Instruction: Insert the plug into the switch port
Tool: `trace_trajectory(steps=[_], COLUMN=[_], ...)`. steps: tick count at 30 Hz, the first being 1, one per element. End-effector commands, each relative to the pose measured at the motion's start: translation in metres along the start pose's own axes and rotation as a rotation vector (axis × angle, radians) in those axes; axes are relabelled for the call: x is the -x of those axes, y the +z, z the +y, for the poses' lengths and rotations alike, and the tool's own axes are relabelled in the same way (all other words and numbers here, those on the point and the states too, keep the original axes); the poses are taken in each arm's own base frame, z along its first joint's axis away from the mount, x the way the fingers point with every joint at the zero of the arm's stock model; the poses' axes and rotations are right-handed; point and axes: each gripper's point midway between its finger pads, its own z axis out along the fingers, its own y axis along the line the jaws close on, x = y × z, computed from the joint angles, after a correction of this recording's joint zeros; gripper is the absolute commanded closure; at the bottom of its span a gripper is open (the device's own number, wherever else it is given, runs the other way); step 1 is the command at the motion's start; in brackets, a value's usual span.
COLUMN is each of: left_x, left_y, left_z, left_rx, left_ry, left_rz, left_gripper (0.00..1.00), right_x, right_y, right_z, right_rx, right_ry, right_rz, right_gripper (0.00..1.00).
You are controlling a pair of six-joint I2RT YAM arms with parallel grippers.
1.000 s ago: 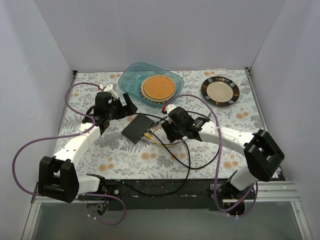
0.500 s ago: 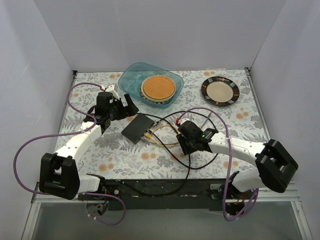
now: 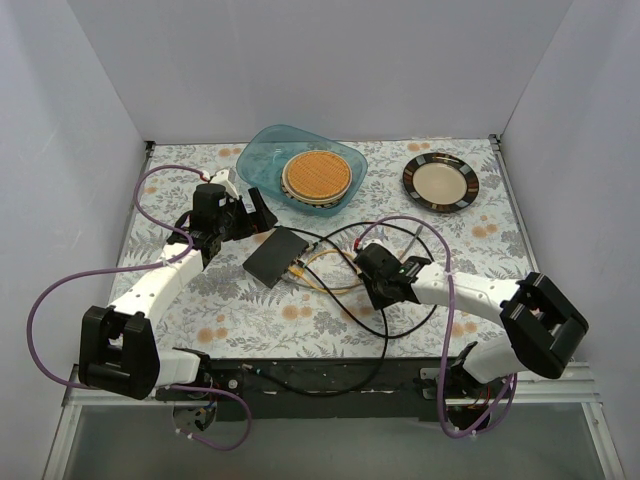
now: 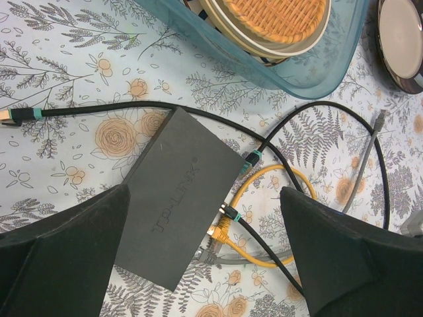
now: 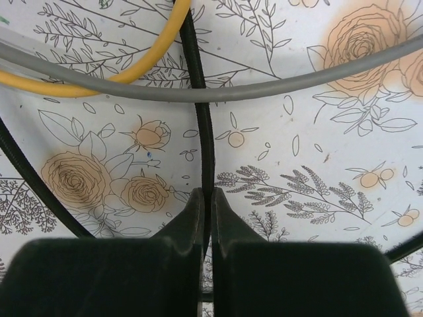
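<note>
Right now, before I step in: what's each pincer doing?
Left pincer: open, empty, above the switch.
Right pincer: shut on the black cable.

Pale plain walls [image 3: 320, 70]; floral table [image 3: 230, 300], seemingly even light

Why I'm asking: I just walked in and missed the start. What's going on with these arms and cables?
The right gripper is shut on a black cable lying on the flowered table, to the right of the switch. The left gripper hangs open above the switch, touching nothing. A yellow cable and a grey cable already meet the switch's port edge. One black plug lies loose on the table, not yet inserted.
</note>
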Motion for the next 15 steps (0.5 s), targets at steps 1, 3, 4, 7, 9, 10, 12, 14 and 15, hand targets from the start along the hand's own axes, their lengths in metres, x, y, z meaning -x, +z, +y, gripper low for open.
trace_trajectory(steps=[1, 3, 4, 7, 9, 10, 12, 14, 15], left_x=[0.017, 0.017, 0.017, 0.018, 0.018, 0.019, 0.019, 0.018, 0.019], left_y=[-0.009, -0.01, -0.01, -0.01, -0.01, -0.01, -0.01, -0.01, -0.01], left_z=[-0.009, -0.01, -0.009, -0.01, -0.009, -0.01, -0.01, -0.011, -0.011], left_rx=[-0.028, -0.028, -0.026, -0.028, -0.028, -0.029, -0.031, -0.033, -0.033], left_ry=[0.022, 0.023, 0.022, 0.024, 0.024, 0.024, 0.023, 0.023, 0.023], left_rz=[-0.047, -0.05, -0.05, -0.053, -0.053, -0.052, -0.052, -0.05, -0.052], left_gripper=[0.02, 0.02, 0.02, 0.02, 0.02, 0.02, 0.02, 0.02, 0.02], right_x=[0.033, 0.052, 0.06, 0.081, 0.094, 0.104, 0.114, 0.127, 0.131], right_y=[-0.024, -0.045, -0.057, -0.093, -0.112, -0.13, -0.151, -0.181, -0.192], right_z=[-0.004, -0.012, -0.016, -0.032, -0.044, -0.048, -0.058, -0.068, -0.072], right_rx=[-0.033, -0.075, -0.087, -0.15, -0.199, -0.199, -0.231, -0.246, -0.251], right_ry=[-0.008, -0.001, 0.005, 0.029, 0.048, 0.067, 0.094, 0.125, 0.139], right_rz=[-0.093, -0.145, -0.178, -0.264, -0.331, -0.389, -0.46, -0.559, -0.589], right_gripper=[0.99, 0.99, 0.99, 0.99, 0.99, 0.99, 0.99, 0.99, 0.99])
